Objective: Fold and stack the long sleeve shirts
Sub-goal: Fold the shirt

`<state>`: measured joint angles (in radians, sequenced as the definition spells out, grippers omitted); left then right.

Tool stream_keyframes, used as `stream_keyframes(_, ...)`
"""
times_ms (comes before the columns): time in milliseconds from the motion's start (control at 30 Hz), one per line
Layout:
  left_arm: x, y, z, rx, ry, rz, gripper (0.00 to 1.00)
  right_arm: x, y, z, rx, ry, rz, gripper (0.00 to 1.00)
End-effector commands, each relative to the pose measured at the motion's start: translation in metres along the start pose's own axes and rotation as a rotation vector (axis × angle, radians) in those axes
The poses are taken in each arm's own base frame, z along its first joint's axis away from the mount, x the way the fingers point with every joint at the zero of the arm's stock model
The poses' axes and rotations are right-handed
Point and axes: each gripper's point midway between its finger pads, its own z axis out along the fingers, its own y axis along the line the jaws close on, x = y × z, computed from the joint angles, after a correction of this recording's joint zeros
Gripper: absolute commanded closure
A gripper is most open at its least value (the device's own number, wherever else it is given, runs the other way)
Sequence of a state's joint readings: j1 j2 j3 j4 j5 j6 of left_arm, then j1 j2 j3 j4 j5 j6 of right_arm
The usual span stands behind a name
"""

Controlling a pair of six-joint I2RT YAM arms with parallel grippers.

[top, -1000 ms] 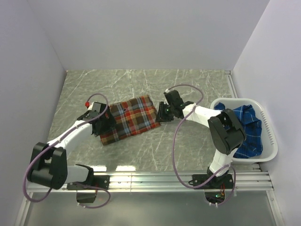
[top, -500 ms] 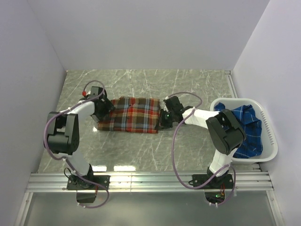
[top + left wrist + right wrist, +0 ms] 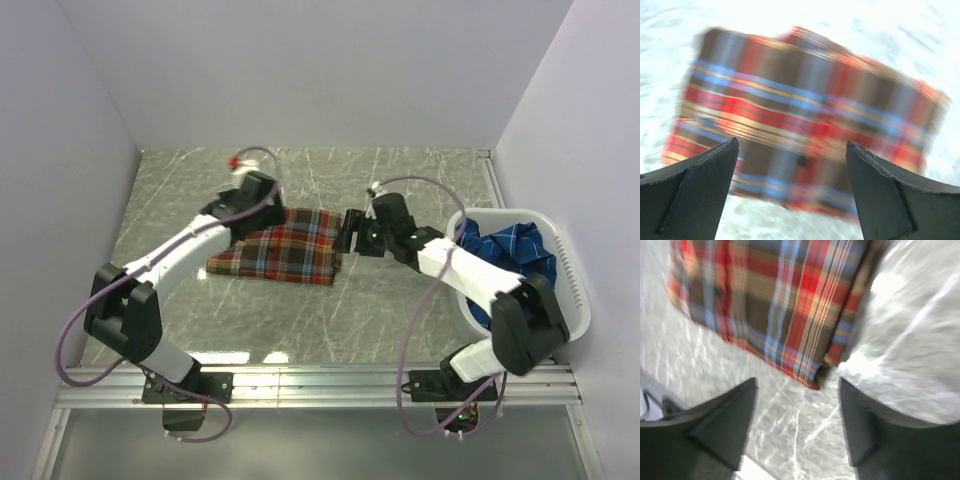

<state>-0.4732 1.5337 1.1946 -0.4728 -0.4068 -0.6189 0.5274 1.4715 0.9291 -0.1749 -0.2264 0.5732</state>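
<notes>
Two plaid shirts share the frame: one red shirt (image 3: 285, 250) at centre, one blue shirt (image 3: 515, 248) at right. One white basket (image 3: 576, 290), one table (image 3: 400, 300), two claws: left claw (image 3: 262, 212), right claw (image 3: 349, 232).

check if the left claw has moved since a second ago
Yes. The left claw has swung from the left end of the red-orange plaid folded shirt to its far edge, moving rightward, closer to the fixed white plastic basket.

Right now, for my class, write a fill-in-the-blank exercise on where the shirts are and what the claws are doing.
The red plaid shirt lies folded on the ____.
The blue shirt sits inside the white ____.
The left claw and the right claw are both ____, gripping nothing.
Missing words: table, basket, open.
</notes>
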Motion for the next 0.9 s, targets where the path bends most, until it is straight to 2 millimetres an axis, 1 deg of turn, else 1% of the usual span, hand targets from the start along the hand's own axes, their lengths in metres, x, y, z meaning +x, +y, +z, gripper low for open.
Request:
stream_keyframes(0,0.021,-0.022,-0.024,-0.03,-0.03,0.23,0.05,-0.042,-0.02,-0.04,0.149,-0.193,-0.062,0.18)
stream_keyframes(33,0.028,-0.032,-0.027,-0.015,-0.03,0.267,0.05,-0.04,-0.024,-0.045,0.165,-0.192,-0.059,0.11)
stream_keyframes(67,0.046,-0.051,-0.033,0.029,-0.015,0.343,0.06,-0.043,-0.027,-0.052,0.188,-0.217,-0.053,0.08)
stream_keyframes(100,0.053,-0.062,-0.035,0.054,-0.018,0.376,0.07,-0.046,-0.03,-0.057,0.204,-0.237,-0.046,0.05)
stream_keyframes(133,0.061,-0.07,-0.037,0.076,-0.019,0.434,0.07,-0.049,-0.036,-0.068,0.23,-0.268,-0.034,0.0)
stream_keyframes(167,0.079,-0.086,-0.043,0.123,-0.011,0.503,0.07,-0.051,-0.039,-0.074,0.245,-0.289,-0.014,0.0)
stream_keyframes(200,0.085,-0.098,-0.045,0.157,-0.021,0.536,0.07,-0.055,-0.04,-0.083,0.251,-0.318,0.003,0.0)
stream_keyframes(233,0.092,-0.105,-0.047,0.186,-0.024,0.595,0.08,-0.053,-0.045,-0.087,0.269,-0.325,0.02,0.0)
stream_keyframes(267,0.11,-0.115,-0.051,0.228,-0.007,0.649,0.09,-0.056,-0.051,-0.092,0.283,-0.354,0.05,0.0)
stream_keyframes(300,0.133,-0.128,-0.046,0.274,0.006,0.749,0.11,-0.059,-0.056,-0.106,0.278,-0.416,0.092,0.0)
stream_keyframes(333,0.133,-0.129,-0.046,0.274,0.006,0.75,0.11,-0.06,-0.058,-0.107,0.284,-0.424,0.105,0.0)
stream_keyframes(367,0.14,-0.132,-0.045,0.292,0.021,0.773,0.12,-0.063,-0.058,-0.114,0.273,-0.451,0.119,0.0)
stream_keyframes(400,0.15,-0.132,-0.038,0.284,0.034,0.815,0.14,-0.061,-0.06,-0.115,0.272,-0.459,0.129,0.0)
stream_keyframes(433,0.155,-0.136,-0.039,0.288,0.03,0.839,0.15,-0.062,-0.063,-0.118,0.276,-0.473,0.147,0.0)
stream_keyframes(500,0.162,-0.138,-0.034,0.274,0.031,0.882,0.18,-0.063,-0.062,-0.122,0.258,-0.494,0.146,0.0)
stream_keyframes(533,0.168,-0.141,-0.031,0.268,0.037,0.899,0.19,-0.062,-0.063,-0.122,0.26,-0.495,0.145,0.0)
stream_keyframes(600,0.175,-0.142,-0.027,0.275,0.05,0.916,0.22,-0.061,-0.063,-0.121,0.251,-0.49,0.138,0.0)
stream_keyframes(633,0.179,-0.143,-0.024,0.274,0.054,0.931,0.25,-0.061,-0.062,-0.121,0.247,-0.49,0.143,0.0)
stream_keyframes(800,0.186,-0.148,-0.013,0.261,0.039,0.976,0.28,-0.058,-0.064,-0.119,0.229,-0.497,0.165,0.0)
stream_keyframes(867,0.189,-0.147,-0.009,0.248,0.042,0.986,0.33,-0.057,-0.065,-0.117,0.222,-0.492,0.177,0.0)
